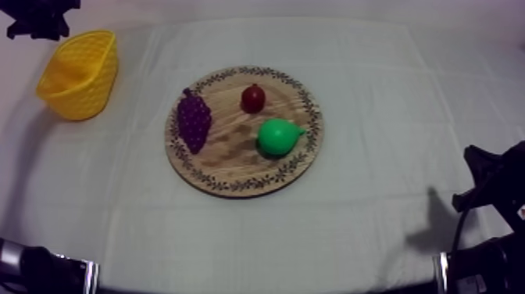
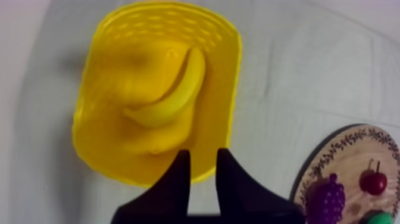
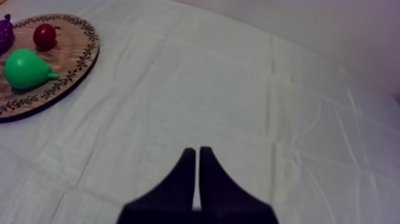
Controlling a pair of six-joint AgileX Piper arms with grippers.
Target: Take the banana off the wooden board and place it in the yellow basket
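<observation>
Far left corner of the counter [image 1: 391,234]: the yellow basket [image 1: 78,74] stands here, with the left arm [image 1: 35,19] coming in behind it. The banana [image 2: 172,95] lies inside the basket on its floor. Its long axis runs roughly crosswise to the line from basket to board, and its bowed side faces the board. The left gripper [image 2: 202,173] hangs above the basket's rim with its fingers a narrow gap apart and nothing between them.

Bare cloth [image 1: 125,180] separates the basket from the wooden board [image 1: 234,168], so the two stand apart.

Middle of the counter: the board lies flat, carrying three items. The bunch of grapes [image 1: 193,121] lies on its left part. The small red fruit [image 1: 252,98] sits toward the far rim. The pear [image 1: 277,137], green, is on the right part with its stem toward the right edge.

Right edge: the right arm [image 1: 492,184] sits low. The right gripper [image 3: 197,173] is over bare cloth, well apart from the board, with its fingers pressed together in a narrow wedge and holding nothing.

Surface: a grey-white cloth, creased in straight fold lines.
</observation>
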